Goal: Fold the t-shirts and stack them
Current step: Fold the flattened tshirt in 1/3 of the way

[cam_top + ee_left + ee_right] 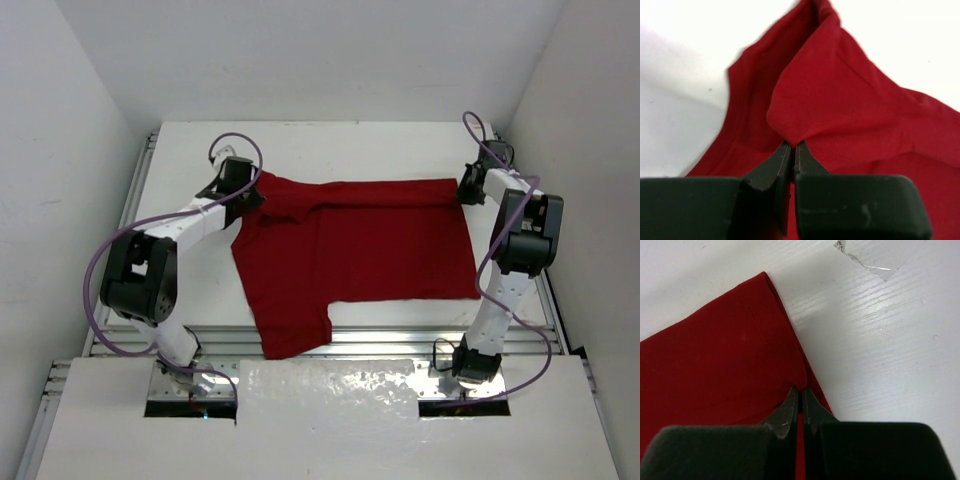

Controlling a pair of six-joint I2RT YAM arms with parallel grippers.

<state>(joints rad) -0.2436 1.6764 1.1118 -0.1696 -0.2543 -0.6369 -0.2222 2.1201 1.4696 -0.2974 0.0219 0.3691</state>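
Observation:
A dark red t-shirt (360, 250) lies spread across the white table, one sleeve hanging toward the near edge. My left gripper (247, 192) is at the shirt's far left corner, shut on a pinch of its cloth (805, 107), which rises in a fold in front of the fingertips. At the far right corner my right gripper (466, 190) is shut on the shirt's edge (740, 360); cloth shows between its jaws. In the top view the far strip of the shirt is folded over along the back edge.
White walls enclose the table (330, 145) on left, back and right. A torn bit of clear tape (865, 260) sticks to the tabletop beyond the right gripper. Both arm bases stand at the near edge by a glossy white panel (330, 390).

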